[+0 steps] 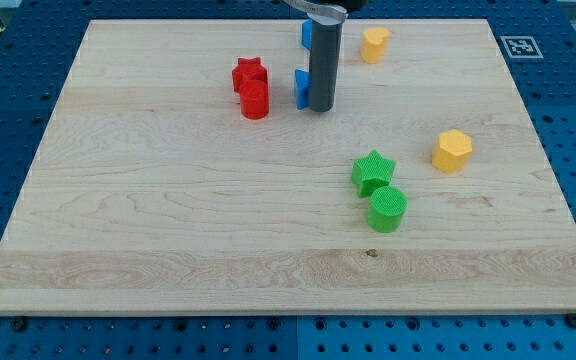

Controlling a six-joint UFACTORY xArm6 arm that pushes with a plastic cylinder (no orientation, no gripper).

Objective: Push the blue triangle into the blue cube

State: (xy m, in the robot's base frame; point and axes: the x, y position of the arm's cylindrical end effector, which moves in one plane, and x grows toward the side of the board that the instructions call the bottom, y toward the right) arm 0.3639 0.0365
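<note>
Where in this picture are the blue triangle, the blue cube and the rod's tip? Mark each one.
blue triangle (300,89), camera view, on its visible part left of the rod.
blue cube (306,33), camera view, on the sliver showing beside the rod's top.
my tip (319,108), camera view, on the rod's very end.

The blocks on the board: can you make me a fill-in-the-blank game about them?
1. The star next to the green cylinder is coloured ____.
2. The red star touches a red ____.
3. The number of yellow blocks on the board is ____.
4. My tip stands just to the view's right of a block coloured ____.

Missing words: green; cylinder; two; blue
</note>
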